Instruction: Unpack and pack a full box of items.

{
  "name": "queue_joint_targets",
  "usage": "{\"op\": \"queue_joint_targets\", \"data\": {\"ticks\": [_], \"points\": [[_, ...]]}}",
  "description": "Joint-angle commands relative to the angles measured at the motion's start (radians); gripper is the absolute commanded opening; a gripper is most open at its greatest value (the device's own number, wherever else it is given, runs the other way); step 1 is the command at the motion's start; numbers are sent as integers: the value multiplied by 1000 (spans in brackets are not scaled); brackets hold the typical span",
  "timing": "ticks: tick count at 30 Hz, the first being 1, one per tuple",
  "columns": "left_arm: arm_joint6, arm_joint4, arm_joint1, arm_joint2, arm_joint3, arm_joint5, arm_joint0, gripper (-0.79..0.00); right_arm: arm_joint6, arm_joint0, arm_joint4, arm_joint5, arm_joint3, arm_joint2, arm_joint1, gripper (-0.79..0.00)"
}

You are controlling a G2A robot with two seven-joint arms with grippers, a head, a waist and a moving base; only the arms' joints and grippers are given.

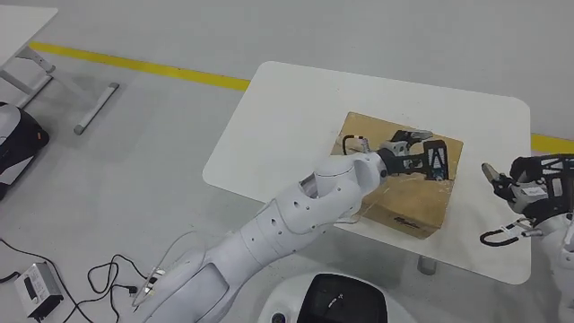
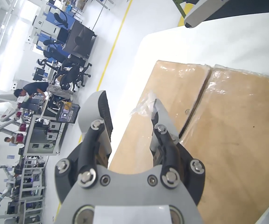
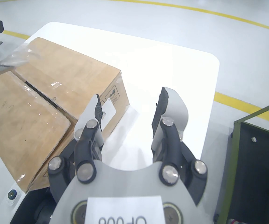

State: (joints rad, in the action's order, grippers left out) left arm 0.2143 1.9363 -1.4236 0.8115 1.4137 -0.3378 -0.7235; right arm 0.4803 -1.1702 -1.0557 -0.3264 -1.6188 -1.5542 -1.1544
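Your brown cardboard box (image 1: 421,205) sits on the white counter with rounded corners (image 1: 296,135), toward the side where the right arm is, with both top flaps lying flat. The left tool (image 1: 426,148) hangs over the box top, its fingers apart and clamped on nothing. The right tool (image 1: 495,205) is off the box, beyond its side and over the counter's edge, also spread wide and empty.

From the left wrist you get the close detail. The left tool (image 2: 132,113) is by an edge of the box (image 2: 230,129), with one finger over the cardboard and the other past the edge. A crumpled scrap of clear packing tape (image 2: 143,108) stands up just beside the finger that is over the box. You can also see the dark seam (image 2: 195,106) between the two flaps, glossy tape film across them, the counter (image 2: 207,45) beyond, and a grey finger (image 2: 202,8) of the other arm's tool farther off.

The right wrist adds the box's side. The right tool (image 3: 129,109) is open above the bare counter (image 3: 171,66), close to a corner of the box (image 3: 31,108), where a white label (image 3: 110,110) is stuck on the side wall. A loose flap of clear tape (image 3: 20,55) lifts from the far corner. A green metal cart (image 3: 228,164) stands on the floor next to the counter.
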Motion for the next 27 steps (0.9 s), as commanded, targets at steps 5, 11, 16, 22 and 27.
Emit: {"op": "queue_joint_targets", "data": {"ticks": [5, 11, 16, 22, 27], "points": [[2, -9, -26, -55, -15, 4, 25, -394, -10, -34, 13, -10, -6, -47, 9, -274], [12, -14, -46, -87, -16, 5, 33, -151, -18, -51, 28, -27, -6, -79, 16, -283], [49, -38, -40, -36, 26, -26, 14, 0, -17, -43, 37, -70, -6, -86, 22, -262], [132, -117, -12, 102, 129, -105, -59, 0, 2, -6, 44, -127, -2, -53, 26, -200], [197, -155, 16, 227, 234, -165, -147, 0, 13, 36, 32, -187, 6, -6, 28, -28]]}}
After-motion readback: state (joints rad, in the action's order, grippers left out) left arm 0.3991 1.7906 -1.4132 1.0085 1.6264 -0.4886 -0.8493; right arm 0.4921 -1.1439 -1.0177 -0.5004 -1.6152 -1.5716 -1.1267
